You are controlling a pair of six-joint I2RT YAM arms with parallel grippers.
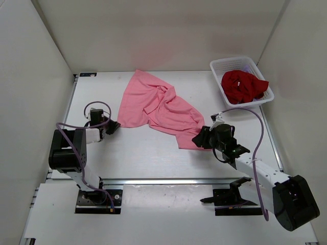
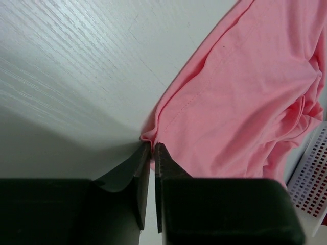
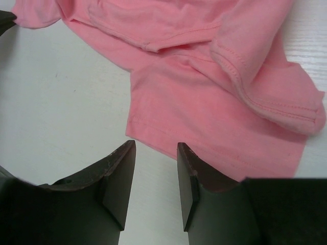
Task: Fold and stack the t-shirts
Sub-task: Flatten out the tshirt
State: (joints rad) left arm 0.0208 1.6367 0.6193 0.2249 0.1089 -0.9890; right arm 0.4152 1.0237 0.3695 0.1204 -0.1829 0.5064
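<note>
A pink t-shirt (image 1: 156,104) lies crumpled and partly spread in the middle of the table. A dark red t-shirt (image 1: 243,86) is bunched inside the white mesh basket (image 1: 232,62) at the back right. My left gripper (image 1: 113,125) is at the pink shirt's near-left corner. In the left wrist view its jaws (image 2: 152,145) are almost together, pinching a fold of the pink hem (image 2: 230,102). My right gripper (image 1: 200,139) is at the shirt's near-right corner. Its jaws (image 3: 156,145) stand open over the pink hem (image 3: 204,117), with its edge showing between them.
White walls close the table in on the left, back and right. The basket (image 2: 311,178) stands near the right wall. A metal rail (image 1: 168,181) runs along the near edge, between the two arm bases.
</note>
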